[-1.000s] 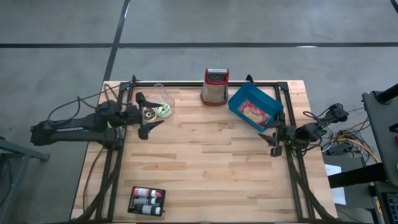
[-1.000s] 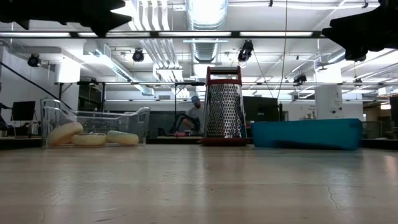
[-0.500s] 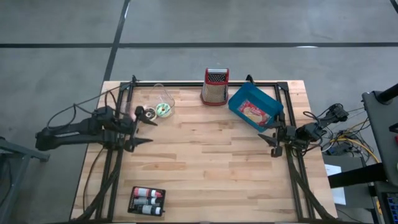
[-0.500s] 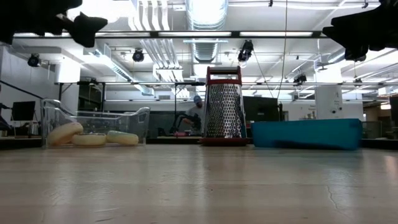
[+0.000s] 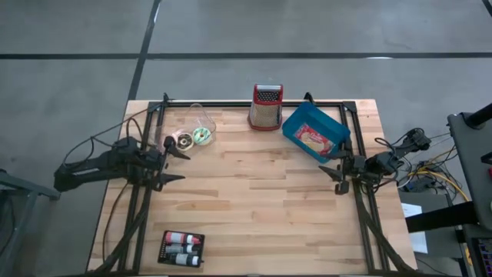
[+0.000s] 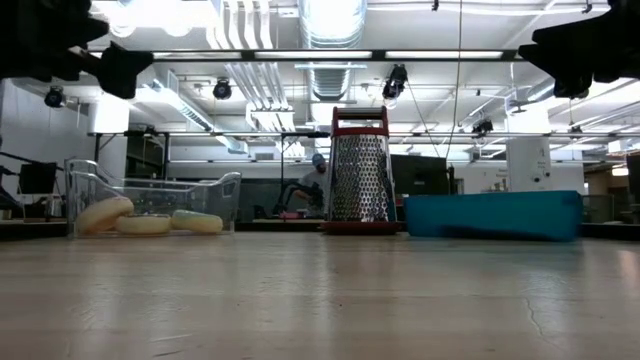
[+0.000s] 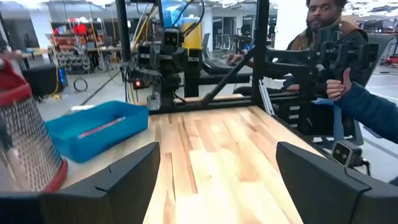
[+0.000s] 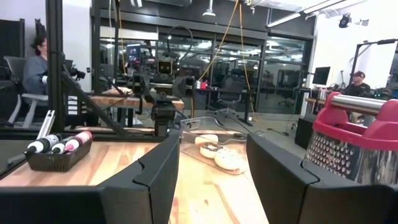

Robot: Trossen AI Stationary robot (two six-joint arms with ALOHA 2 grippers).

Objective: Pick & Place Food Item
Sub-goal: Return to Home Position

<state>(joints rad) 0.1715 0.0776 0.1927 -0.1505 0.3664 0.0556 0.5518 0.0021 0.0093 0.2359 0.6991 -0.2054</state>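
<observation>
A clear container [image 5: 197, 131] at the far left of the table holds pale doughnuts [image 6: 143, 221] lying on its floor. A blue bin [image 5: 315, 132] at the far right has a pink-and-yellow food packet [image 5: 312, 140] in it. My left gripper [image 5: 181, 165] stands open at the left edge, near the container and level, with nothing between its fingers [image 7: 217, 149]. My right gripper [image 5: 332, 175] hangs open at the right edge, just short of the blue bin, and is also empty [image 8: 212, 140].
A metal grater with a red top [image 5: 266, 106] stands upright at the far edge between container and bin. A black tray of markers [image 5: 182, 248] lies at the near left. Black frame rails [image 5: 138, 208] run along the table's sides. People sit beyond the table [image 7: 348, 93].
My left gripper has drawn back from over the clear container toward the table's left edge and has sunk, tipping up to point level. It stays open and empty. The doughnuts lie as before.
</observation>
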